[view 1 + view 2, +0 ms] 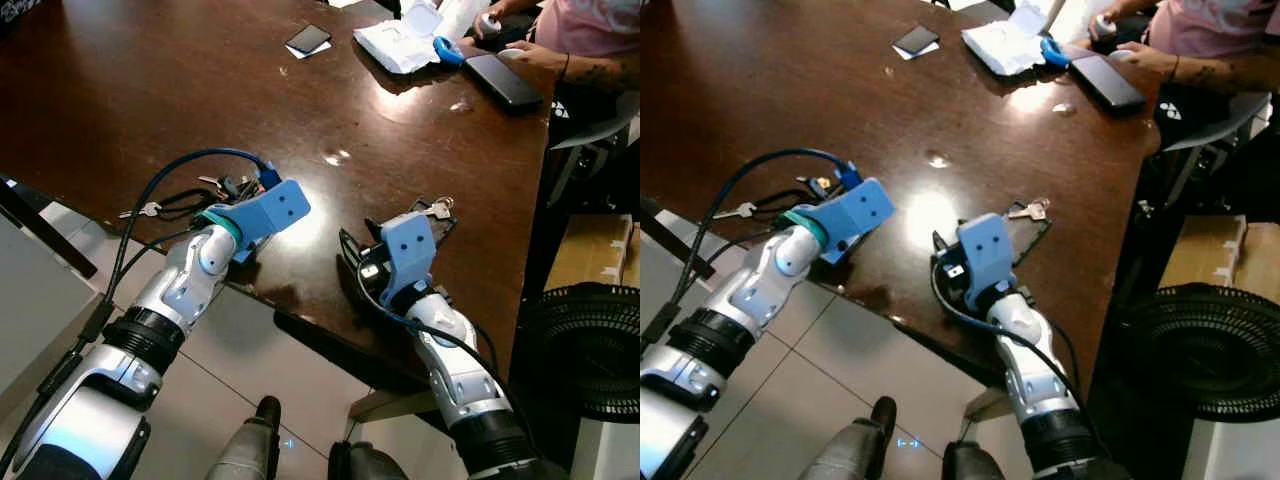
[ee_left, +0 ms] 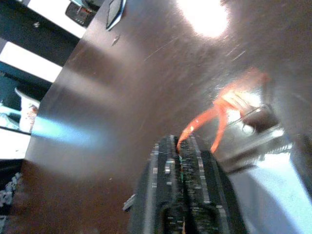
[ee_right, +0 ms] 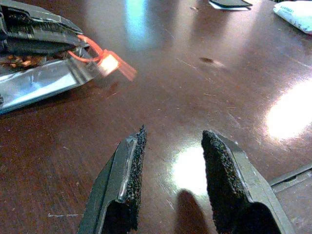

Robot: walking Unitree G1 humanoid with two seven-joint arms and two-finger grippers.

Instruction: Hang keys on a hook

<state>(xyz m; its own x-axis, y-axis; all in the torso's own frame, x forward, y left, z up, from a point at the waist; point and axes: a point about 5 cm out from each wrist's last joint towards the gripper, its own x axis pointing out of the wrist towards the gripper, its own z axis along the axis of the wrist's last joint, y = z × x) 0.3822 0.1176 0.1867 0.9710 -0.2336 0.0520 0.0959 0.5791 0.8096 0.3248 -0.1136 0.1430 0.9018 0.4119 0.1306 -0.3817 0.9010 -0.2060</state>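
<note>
Over the near edge of the dark wooden table [image 1: 150,90] both my arms were stretched. My left gripper [image 2: 183,161] had its fingers pressed together on an orange tie [image 2: 209,117], which ran to a tag and a clear plastic bag. A bunch of keys lay on the tabletop just beyond my left wrist, its black cord spread beside it. My right gripper [image 3: 170,161] hovered low over the wood with its fingers parted and nothing between them. A second set of keys [image 1: 1030,210] rested just past it. No hook appeared anywhere before me, so I judged the job barely begun: the pinch was made, but lifting, carrying and hanging remained. Across the table a person's hand [image 1: 530,55] rested near a phone [image 1: 502,80].
</note>
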